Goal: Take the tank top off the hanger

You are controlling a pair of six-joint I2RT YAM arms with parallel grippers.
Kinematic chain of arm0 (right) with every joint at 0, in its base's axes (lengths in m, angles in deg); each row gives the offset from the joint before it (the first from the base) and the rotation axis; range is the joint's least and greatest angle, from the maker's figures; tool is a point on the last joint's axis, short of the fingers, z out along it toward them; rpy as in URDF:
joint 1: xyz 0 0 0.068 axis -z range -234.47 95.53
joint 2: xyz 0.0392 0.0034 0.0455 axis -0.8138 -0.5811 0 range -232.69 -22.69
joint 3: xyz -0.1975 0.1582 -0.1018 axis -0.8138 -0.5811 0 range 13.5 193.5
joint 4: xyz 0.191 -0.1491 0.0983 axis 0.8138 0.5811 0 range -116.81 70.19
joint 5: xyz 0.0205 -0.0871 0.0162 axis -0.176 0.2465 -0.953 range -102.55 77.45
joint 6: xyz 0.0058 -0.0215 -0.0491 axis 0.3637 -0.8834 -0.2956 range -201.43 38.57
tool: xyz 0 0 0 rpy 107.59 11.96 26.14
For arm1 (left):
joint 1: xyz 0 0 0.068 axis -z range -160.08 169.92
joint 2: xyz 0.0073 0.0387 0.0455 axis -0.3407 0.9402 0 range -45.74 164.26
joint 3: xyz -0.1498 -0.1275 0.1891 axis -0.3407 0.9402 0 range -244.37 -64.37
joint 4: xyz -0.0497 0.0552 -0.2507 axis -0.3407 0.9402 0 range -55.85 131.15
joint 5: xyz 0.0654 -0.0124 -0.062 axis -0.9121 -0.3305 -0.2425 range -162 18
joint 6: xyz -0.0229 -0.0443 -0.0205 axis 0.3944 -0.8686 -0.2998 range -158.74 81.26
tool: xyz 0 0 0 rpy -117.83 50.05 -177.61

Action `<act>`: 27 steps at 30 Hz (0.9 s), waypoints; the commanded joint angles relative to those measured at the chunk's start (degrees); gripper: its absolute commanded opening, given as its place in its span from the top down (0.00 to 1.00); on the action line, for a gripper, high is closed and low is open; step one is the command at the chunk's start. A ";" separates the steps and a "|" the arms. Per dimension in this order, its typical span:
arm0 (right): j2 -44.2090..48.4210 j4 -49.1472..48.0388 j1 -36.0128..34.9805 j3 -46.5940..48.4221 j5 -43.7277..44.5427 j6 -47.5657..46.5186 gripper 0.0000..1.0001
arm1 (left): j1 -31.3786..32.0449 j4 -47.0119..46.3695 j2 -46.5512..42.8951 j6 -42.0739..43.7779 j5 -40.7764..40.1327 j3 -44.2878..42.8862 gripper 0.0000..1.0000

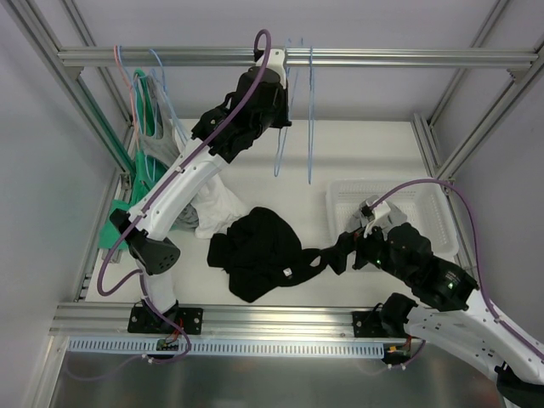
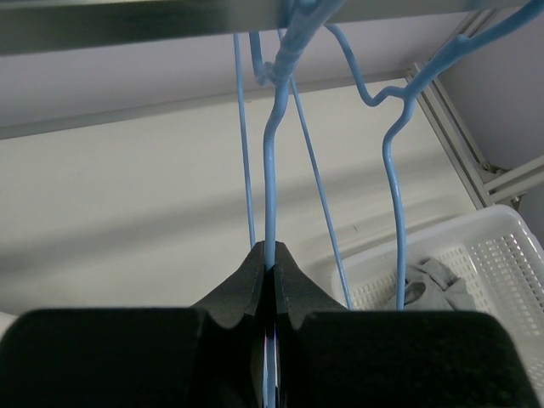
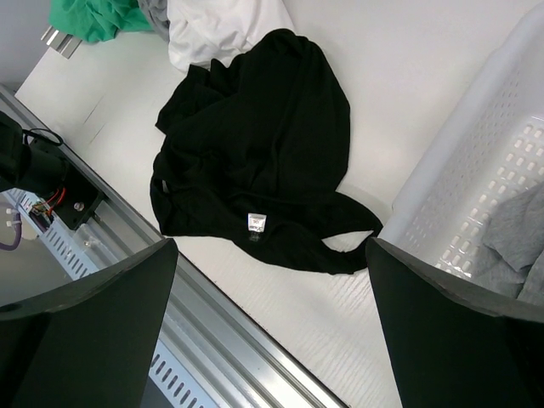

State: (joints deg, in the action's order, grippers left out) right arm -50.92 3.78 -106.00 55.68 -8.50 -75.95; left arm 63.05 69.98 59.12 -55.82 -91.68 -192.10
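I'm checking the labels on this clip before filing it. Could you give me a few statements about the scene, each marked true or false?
1. The left gripper is shut on a blue hanger. True.
2. The black tank top hangs on that hanger. False: it lies crumpled on the table, and the hanger is bare.
3. The right gripper is open. True.
4. The white basket holds nothing. False: a grey garment lies in it.
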 commanded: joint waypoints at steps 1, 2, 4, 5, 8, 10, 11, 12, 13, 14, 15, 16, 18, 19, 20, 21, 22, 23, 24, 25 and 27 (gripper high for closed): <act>0.19 -2.55 -0.15 -0.60 -0.89 1.29 0.01 | -0.24 -2.00 0.52 -1.55 0.69 -2.44 1.00; 0.19 -2.64 -0.24 -1.04 -0.98 1.47 0.01 | -0.16 -1.91 0.78 -1.64 0.52 -2.53 1.00; 0.19 -2.99 -0.24 -1.39 -1.24 1.64 0.01 | -0.16 -1.73 1.05 -1.64 0.17 -2.53 1.00; 0.19 -3.08 -0.24 -1.57 -1.33 1.82 0.00 | -0.16 -1.73 0.88 -1.73 0.17 -2.27 1.00; 0.19 -3.25 -0.24 -1.83 -1.42 1.91 0.01 | 0.55 -1.65 -0.18 -2.08 -0.53 0.01 1.00; 0.28 -3.34 -0.24 -2.01 -1.33 1.91 0.01 | 0.98 -1.65 -0.71 -2.17 -0.71 1.50 1.00; 0.19 -3.34 -0.24 -1.83 -1.42 1.91 0.00 | 0.99 -1.65 -0.88 -2.34 -0.36 1.95 1.00; 0.19 -3.52 -0.24 -1.83 -1.59 1.99 0.01 | 0.99 -1.64 -0.88 -2.43 -0.18 2.38 1.00; 0.02 -3.61 -0.24 -1.92 -1.77 2.08 0.00 | 0.99 -1.64 -0.80 -2.43 -0.01 2.39 1.00; -0.07 -3.69 -0.15 -1.92 -2.03 2.08 0.00 | 0.99 -1.56 -0.54 -2.26 0.60 2.30 1.00; -0.16 -3.78 -0.15 -2.01 -2.03 2.00 0.01 | 0.99 -1.56 -0.36 -2.25 0.87 2.30 1.00; -0.25 -3.96 -0.24 -2.27 -2.03 2.26 0.00 | 0.99 -1.47 -0.18 -2.25 1.40 2.21 1.00; -0.16 -4.13 -0.24 -2.53 -2.12 2.35 0.01 | 0.99 -1.29 0.26 -2.43 1.75 2.39 1.00; -0.16 -4.22 -0.24 -2.88 -2.12 2.26 0.01 | 0.99 -1.21 0.43 -2.34 1.67 2.39 1.00; -0.16 -4.31 -0.24 -3.06 -2.47 2.17 0.01 | 0.99 -1.12 0.35 -2.43 1.75 2.48 1.00; -0.25 -4.57 -0.24 -3.15 -2.91 1.82 0.00 | 0.99 -1.12 0.00 -2.78 1.75 3.17 0.97; -0.42 -4.92 -0.24 -3.41 -3.35 0.95 0.00 | 0.99 -1.03 -0.44 -2.87 1.84 3.61 0.81; -1.03 -5.27 -0.24 -3.50 -4.92 0.33 0.00 | 0.99 -1.12 -1.75 -2.96 1.58 5.01 0.68; -1.47 -5.62 -0.24 -3.68 -6.15 -0.28 0.00 | 0.99 -1.03 -2.72 -3.57 0.36 5.90 0.63; -2.09 -6.24 -0.24 -3.76 -6.51 -0.64 0.01 | 0.99 -1.20 -3.77 -3.83 -0.35 6.86 0.56; -4.02 -6.94 -0.24 -4.11 -6.78 -1.43 0.00 | 0.99 -1.21 -7.46 -4.27 -1.76 9.84 0.44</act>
State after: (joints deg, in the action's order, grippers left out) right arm -52.99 0.74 -106.00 51.94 -12.96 -75.56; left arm 63.49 69.13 58.51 -58.80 -91.70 -185.06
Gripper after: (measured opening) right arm 0.993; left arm 0.503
